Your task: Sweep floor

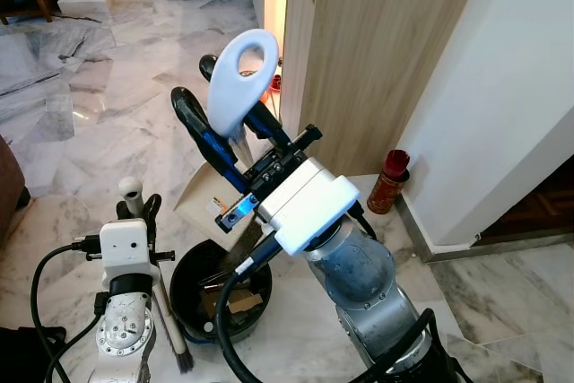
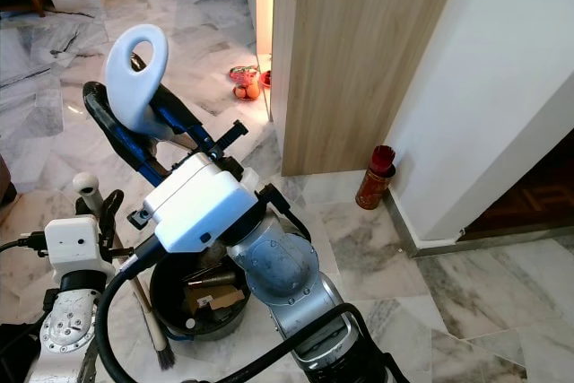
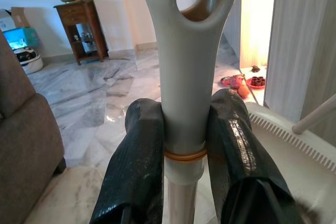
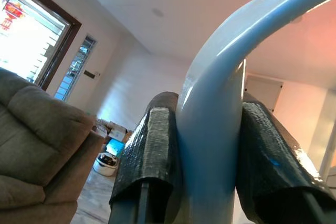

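Marble floor (image 1: 134, 105) is extending past a wooden cabinet (image 1: 368, 51). Nearest, the left claw (image 3: 181, 145) is clamping the broom handle (image 3: 184, 77), bristles (image 1: 184, 361) touching the floor beside a black bucket (image 1: 220, 289). The right claw (image 4: 207, 150) is gripping the dustpan's white looped handle (image 1: 240, 78). A red bottle (image 1: 390, 181) is standing by the wall.

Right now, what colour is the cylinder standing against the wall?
Red with gold markings, the cylinder shows best in the left eye view.
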{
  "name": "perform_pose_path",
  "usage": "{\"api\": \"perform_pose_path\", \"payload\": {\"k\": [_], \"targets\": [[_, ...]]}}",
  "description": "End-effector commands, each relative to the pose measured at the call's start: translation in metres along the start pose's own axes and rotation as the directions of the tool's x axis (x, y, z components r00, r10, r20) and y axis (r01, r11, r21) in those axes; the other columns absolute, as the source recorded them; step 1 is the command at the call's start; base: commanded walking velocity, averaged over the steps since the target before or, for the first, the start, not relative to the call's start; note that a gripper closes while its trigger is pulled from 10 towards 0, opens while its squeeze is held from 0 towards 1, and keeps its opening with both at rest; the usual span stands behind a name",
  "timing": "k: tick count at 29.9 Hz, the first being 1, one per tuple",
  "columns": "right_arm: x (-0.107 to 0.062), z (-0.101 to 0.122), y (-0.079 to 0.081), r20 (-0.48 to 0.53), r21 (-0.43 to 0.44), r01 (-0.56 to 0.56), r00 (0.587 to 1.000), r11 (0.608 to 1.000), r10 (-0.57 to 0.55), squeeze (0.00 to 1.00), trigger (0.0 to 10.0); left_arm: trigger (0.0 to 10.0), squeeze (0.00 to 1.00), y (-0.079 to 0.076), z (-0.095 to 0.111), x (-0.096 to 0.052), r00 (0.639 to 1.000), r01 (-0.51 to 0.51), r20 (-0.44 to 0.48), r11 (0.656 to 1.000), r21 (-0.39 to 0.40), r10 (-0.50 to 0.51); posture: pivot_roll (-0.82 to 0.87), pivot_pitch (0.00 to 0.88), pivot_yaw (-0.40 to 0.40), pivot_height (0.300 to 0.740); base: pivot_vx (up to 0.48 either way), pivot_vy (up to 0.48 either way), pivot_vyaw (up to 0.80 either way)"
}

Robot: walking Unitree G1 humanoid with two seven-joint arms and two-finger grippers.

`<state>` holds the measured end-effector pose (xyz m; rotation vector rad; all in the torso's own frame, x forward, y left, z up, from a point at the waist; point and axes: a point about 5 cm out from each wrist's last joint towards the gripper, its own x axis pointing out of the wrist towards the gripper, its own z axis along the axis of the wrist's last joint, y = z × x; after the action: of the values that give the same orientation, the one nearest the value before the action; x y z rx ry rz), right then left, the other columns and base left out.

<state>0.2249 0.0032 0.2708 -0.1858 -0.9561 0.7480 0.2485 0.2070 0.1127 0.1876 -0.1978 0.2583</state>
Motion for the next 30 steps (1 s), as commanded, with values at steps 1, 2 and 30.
{"api": "perform_pose_path", "payload": {"k": [1, 2, 30], "targets": [[0.004, 0.018, -0.002, 0.098, -0.027, -0.005, 0.995, 1.0, 0.007, 0.0, 10.0, 10.0, 0.0, 0.0, 0.009, 0.001, 0.998, -0.006, 0.06, 1.0, -0.001, 0.006, 0.18, 0.112, -0.056, 0.74, 0.0, 0.0, 0.0], [0.004, 0.018, -0.002, 0.096, -0.024, -0.003, 0.995, 1.0, 0.006, 0.0, 10.0, 10.0, 0.0, 0.0, 0.009, 0.001, 0.998, -0.006, 0.06, 1.0, -0.001, 0.006, 0.18, 0.112, -0.056, 0.74, 0.0, 0.0, 0.0], [-0.04, -0.047, -0.088, -0.225, -0.398, 0.281, 0.893, 0.874, -0.389, 0.0, 10.0, 10.0, 0.0, 0.001, 0.009, 0.0, 0.999, 0.0, 0.052, 1.0, 0.002, 0.0, 0.17, 0.14, -0.048, 0.74, 0.0, 0.0, 0.0]]}}
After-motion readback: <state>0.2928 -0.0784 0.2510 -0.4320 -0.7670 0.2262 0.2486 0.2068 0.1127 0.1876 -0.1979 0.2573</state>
